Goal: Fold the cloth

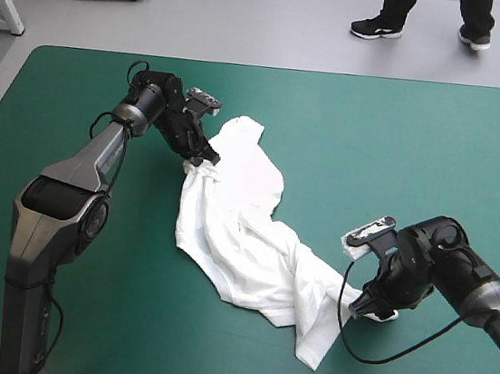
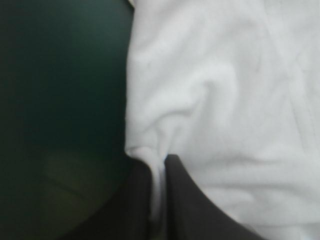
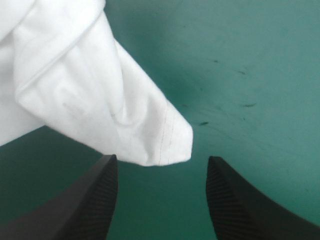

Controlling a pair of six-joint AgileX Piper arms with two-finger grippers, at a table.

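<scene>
Teal-green table cover (image 1: 349,126) flat; far corners rounded; few small dark marks (image 3: 247,105).

Grey arms (image 1: 98,157), ribbed black claws (image 3: 161,159)

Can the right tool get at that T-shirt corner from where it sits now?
Probably yes: the right tool stands open with the T-shirt corner just ahead, between its fingers, and nothing else shows in that gap.

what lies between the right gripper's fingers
A corner of the T-shirt lies between the fingertips of the open right gripper; the rest of the gap is bare teal-green cover, as the right wrist view shows.
</scene>
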